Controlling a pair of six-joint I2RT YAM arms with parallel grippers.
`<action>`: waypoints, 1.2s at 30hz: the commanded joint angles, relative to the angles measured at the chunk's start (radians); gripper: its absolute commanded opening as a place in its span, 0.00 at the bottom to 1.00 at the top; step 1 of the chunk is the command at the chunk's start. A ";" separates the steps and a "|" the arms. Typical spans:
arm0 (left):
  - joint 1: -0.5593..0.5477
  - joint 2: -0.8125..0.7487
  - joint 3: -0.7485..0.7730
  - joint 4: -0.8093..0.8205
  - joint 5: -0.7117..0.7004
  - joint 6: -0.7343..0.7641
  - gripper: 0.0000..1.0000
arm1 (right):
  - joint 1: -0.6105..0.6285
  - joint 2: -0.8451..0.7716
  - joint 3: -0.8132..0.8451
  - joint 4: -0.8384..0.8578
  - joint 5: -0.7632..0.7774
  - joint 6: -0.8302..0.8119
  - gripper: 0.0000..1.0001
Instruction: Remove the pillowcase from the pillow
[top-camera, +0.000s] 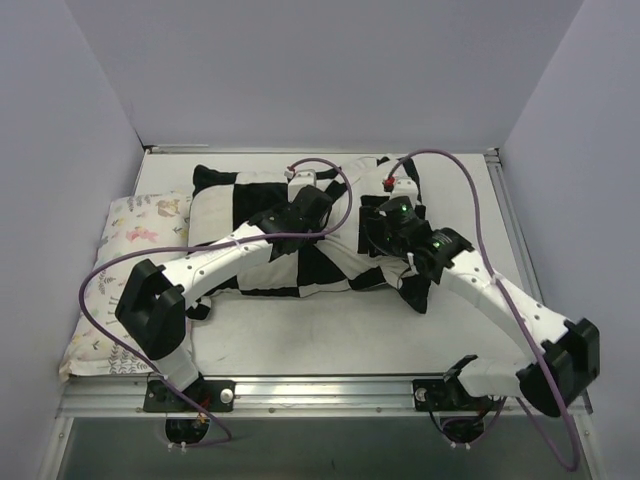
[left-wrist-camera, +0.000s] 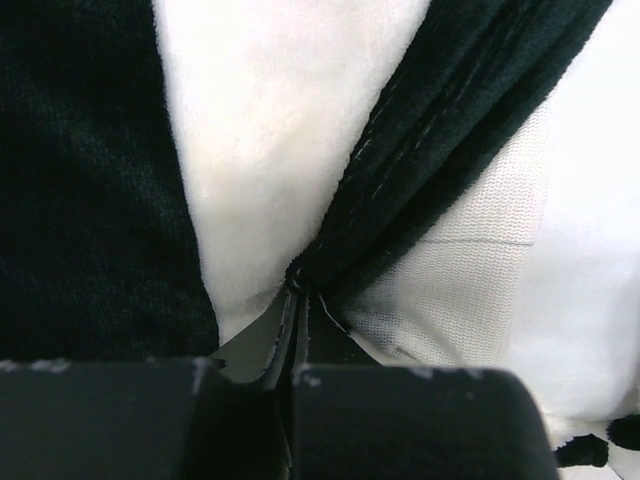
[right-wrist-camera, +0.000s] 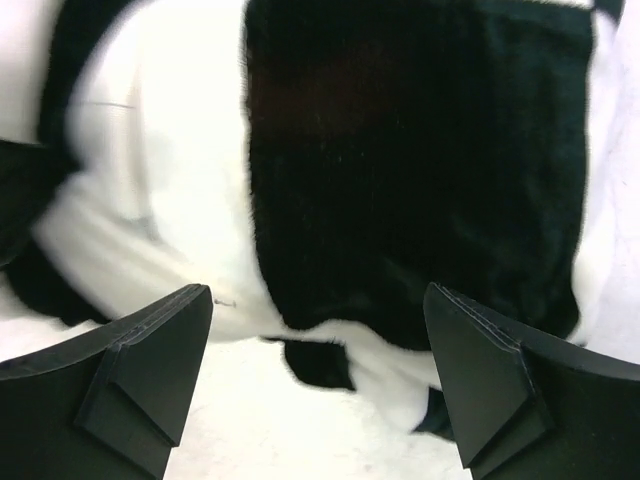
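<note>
At the bottom of the left wrist view, the left gripper (left-wrist-camera: 297, 305) is clamped tight on a dark hem fold of the pillowcase (left-wrist-camera: 90, 180), probably to anchor or tug its opening edge. The right gripper (right-wrist-camera: 318, 300) hangs with fingers spread wide above a black square, likely poised for a second hold. In the centre of the top view the case bulges, so the pillow, perhaps the ribbed white cloth (left-wrist-camera: 470, 290) beside the fold, seems mostly inside.

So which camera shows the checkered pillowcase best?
The top view: nearly the whole pillowcase shows there. The left wrist view sees only a fold pinched in the left claw; the right wrist view, blurry squares past the open right claw.
</note>
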 joint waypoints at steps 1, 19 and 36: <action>-0.002 0.030 -0.028 -0.013 0.058 -0.019 0.00 | 0.008 0.121 0.053 -0.072 0.167 -0.050 0.89; 0.170 -0.106 -0.193 0.009 0.127 -0.018 0.00 | -0.680 0.114 -0.339 0.171 -0.258 0.224 0.03; -0.024 -0.019 0.096 -0.112 0.047 0.183 0.06 | -0.686 0.310 -0.594 1.233 -1.026 0.621 0.00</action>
